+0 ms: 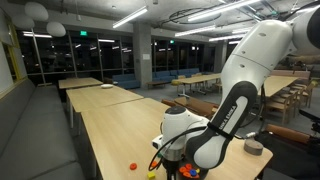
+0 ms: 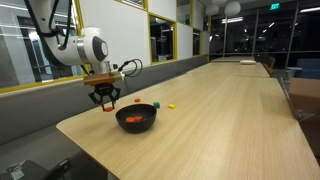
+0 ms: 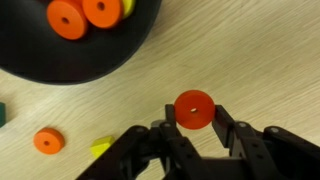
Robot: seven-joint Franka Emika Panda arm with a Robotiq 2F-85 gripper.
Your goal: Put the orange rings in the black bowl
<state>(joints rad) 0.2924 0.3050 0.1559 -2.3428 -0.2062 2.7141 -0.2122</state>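
One orange ring (image 3: 194, 109) is pinched between the partly closed fingers of the hand (image 3: 196, 124), the black bowl (image 3: 60, 55) is seen just ahead holding several rings (image 3: 67, 18), and another ring (image 3: 47, 141) is left on the desk (image 3: 260, 60) beside the hand.

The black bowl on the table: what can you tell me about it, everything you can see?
The black bowl is round, shallow and wide, with a smooth dark surface; its material is hard to tell. It stands upright on the pale wooden table, near one end. Inside lie several orange rings and a blue piece, with a yellow piece near the rim. The gripper hangs just beside the bowl without touching it, shut on another orange ring.
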